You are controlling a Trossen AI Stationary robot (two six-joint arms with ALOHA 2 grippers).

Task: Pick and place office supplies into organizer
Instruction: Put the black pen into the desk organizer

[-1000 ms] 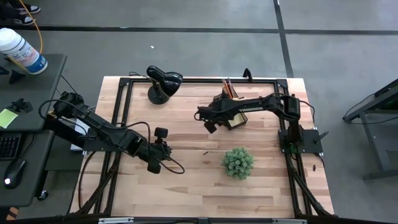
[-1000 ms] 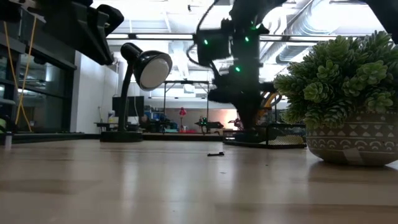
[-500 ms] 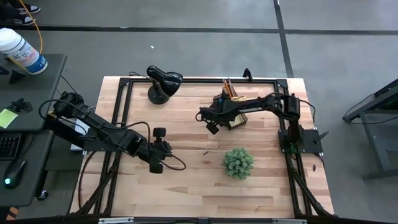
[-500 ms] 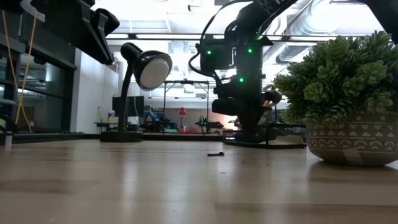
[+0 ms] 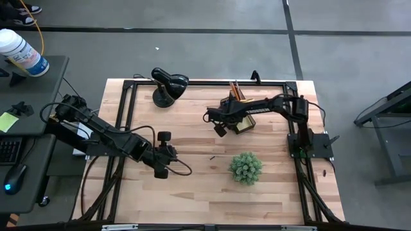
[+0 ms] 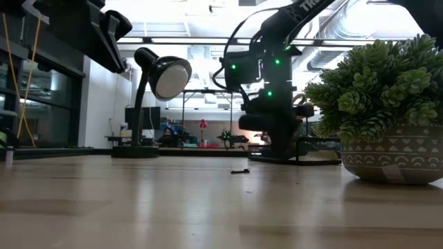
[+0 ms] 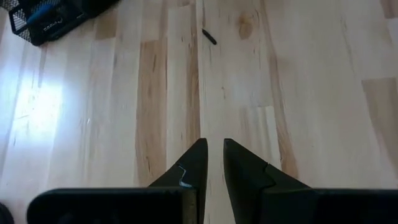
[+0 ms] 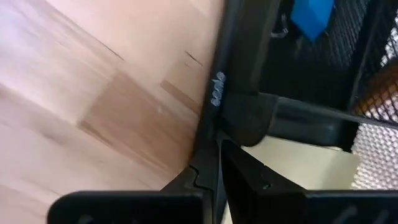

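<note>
black mesh organizer (image 5: 241, 114) with orange pencils (image 5: 236, 90) upright inside

Wooden table (image 5: 192, 192), black desk lamp (image 5: 168, 85), green plant (image 5: 246, 167), right hand (image 5: 219, 130) beside organizer (image 5: 241, 115), left hand (image 5: 160, 168) over bare wood

Bright overhead room light backlights the low view into silhouettes; glare streaks the table (image 7: 43, 106).
</note>
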